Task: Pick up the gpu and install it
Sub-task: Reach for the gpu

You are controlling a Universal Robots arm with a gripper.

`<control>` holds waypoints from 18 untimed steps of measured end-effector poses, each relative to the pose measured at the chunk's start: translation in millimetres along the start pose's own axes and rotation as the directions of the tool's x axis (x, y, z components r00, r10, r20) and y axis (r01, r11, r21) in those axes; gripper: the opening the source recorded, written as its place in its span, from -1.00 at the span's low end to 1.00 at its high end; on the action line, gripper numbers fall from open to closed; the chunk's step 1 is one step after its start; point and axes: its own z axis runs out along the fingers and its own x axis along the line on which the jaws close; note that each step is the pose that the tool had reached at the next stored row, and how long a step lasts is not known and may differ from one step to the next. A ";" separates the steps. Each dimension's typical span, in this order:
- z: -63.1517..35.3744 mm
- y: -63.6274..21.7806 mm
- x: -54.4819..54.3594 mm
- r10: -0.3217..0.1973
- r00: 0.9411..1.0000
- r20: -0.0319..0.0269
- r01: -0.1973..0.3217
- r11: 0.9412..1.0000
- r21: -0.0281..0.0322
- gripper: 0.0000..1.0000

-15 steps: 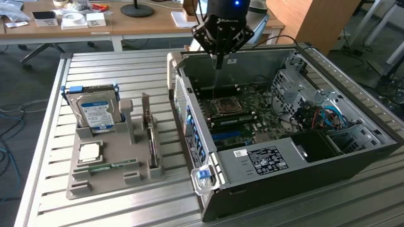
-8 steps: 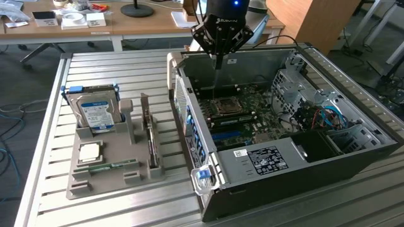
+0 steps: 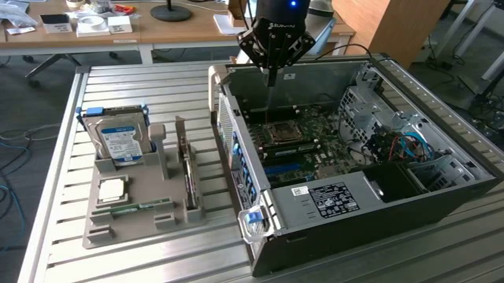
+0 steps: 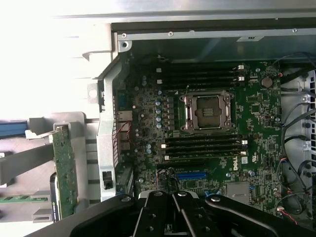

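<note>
The tool (image 3: 270, 75) hangs clenched and empty over the open computer case (image 3: 409, 206), above the twelve o'clock end of the motherboard (image 3: 319, 138). In the exterior view the gpu (image 3: 188, 177) stands on edge in the grey holder (image 3: 130, 230) on the counter (image 3: 134, 88). It is at seven o'clock from the tool, just outside the case, with the hard drive (image 3: 120, 141) at its nine o'clock.
</note>
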 end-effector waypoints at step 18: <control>-0.2 -0.5 5.8 0.000 1.000 0.000 0.000 1.000 0.000 -0.79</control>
